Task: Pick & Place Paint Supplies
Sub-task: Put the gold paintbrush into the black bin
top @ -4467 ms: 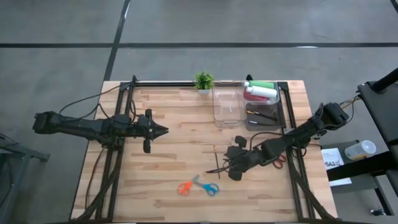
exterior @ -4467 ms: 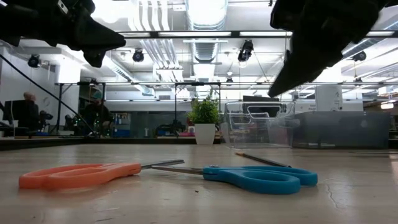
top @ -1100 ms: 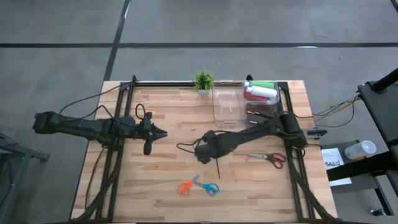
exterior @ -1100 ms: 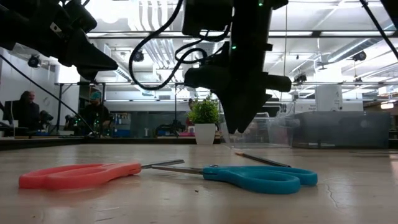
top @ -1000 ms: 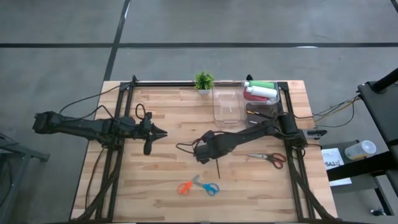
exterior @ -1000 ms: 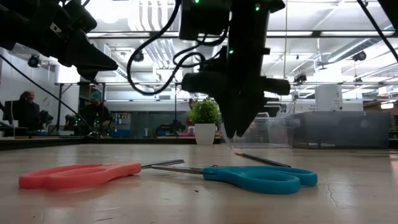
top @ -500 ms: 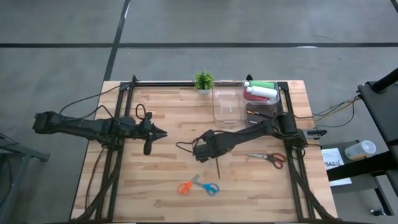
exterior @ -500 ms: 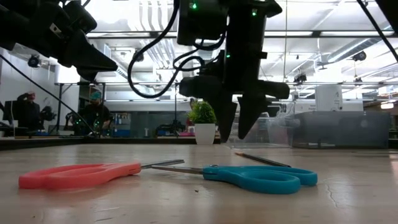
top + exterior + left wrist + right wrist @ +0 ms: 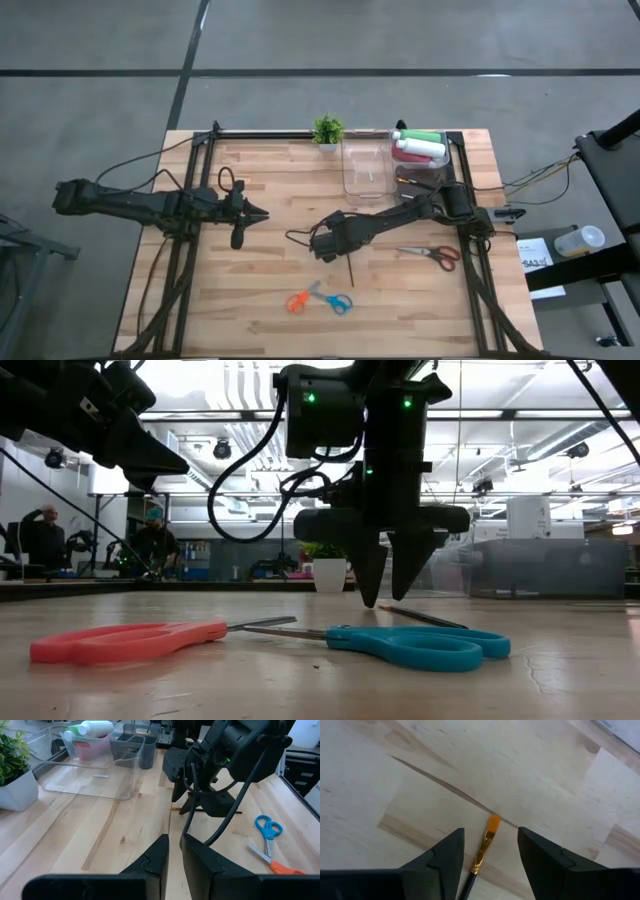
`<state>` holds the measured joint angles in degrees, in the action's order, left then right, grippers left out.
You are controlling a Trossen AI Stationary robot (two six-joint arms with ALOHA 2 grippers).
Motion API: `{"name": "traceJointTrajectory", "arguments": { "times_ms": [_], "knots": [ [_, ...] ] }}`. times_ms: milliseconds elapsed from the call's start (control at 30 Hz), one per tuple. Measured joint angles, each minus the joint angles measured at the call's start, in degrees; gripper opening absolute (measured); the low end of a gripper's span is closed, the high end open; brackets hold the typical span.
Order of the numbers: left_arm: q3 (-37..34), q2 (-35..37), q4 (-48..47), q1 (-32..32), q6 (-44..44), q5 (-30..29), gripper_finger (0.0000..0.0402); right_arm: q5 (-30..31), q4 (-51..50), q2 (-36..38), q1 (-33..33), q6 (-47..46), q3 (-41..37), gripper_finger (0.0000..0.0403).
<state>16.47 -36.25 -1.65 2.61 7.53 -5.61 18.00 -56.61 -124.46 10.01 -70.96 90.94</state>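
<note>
One brush [image 9: 481,851] lies flat on the table [image 9: 270,290] between the parted fingers of the right gripper [image 9: 389,592], orange bristle tip pointing away from the wrist. The right gripper sits low at table centre with its tips just above the wood — released, nothing held. In the high view the brush [image 9: 350,270] shows as a thin dark stick running toward the near edge from under the gripper [image 9: 322,243].

The left gripper [image 9: 262,212] hovers over the left half of the table, well apart from the brush, its fingers nearly together with only a thin slit between them; nothing is in it.

Bottles [image 9: 418,146] lie in the bin [image 9: 452,150] at the far right corner, a clear tray [image 9: 365,170] beside it, and the potted plant [image 9: 327,131] to the left of that.

Risks from here:
- Brush is thin and lies flat — fingers may close above it and miss, or pinch the ferrule end only so it pivots and drops on lift.
- Tips are very near the wood; going lower could jam them into the table.
- If the closing is off centre, one finger may push the brush sideways and roll it out of the gap.
- Blue scissors [image 9: 338,302] and orange scissors [image 9: 297,302] lie near the brush's near end; red scissors [image 9: 440,255] lie to the right. A dragged brush could catch on the blue pair.
- Carrying it to the bin, a loosely held brush may hit the tray wall.
</note>
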Motion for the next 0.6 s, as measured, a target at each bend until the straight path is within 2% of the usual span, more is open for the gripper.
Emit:
{"name": "traceJointTrajectory", "arguments": {
  "times_ms": [600],
  "knots": [
    [0.0,0.0,0.0,0.0,0.02,-0.01,0.0062,0.0,3.77,1.09,-0.28,-0.44,-2.52,0.0182]
  ]
}}
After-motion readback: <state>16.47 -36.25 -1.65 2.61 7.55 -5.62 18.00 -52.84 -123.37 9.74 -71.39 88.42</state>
